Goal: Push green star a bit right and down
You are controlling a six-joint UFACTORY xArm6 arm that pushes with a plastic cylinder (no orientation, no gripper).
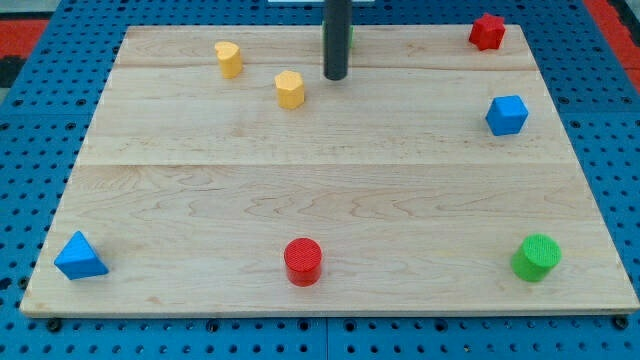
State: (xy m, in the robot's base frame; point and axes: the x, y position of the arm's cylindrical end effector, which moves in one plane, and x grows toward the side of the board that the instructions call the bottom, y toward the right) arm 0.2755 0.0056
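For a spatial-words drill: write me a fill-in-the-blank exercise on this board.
1. The red cylinder stands near the view's ___ edge.
2. My tip rests to the view's ___ of the yellow hexagon block.
3. The block in the bottom left corner, a triangle, is coloured ___.
4. The green star is mostly ___ behind the rod.

Missing words: bottom; right; blue; hidden

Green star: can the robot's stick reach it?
Probably yes. My tip sits right in front of the green star, which peeks out from behind the rod at the view's top. No block seems to lie between them.
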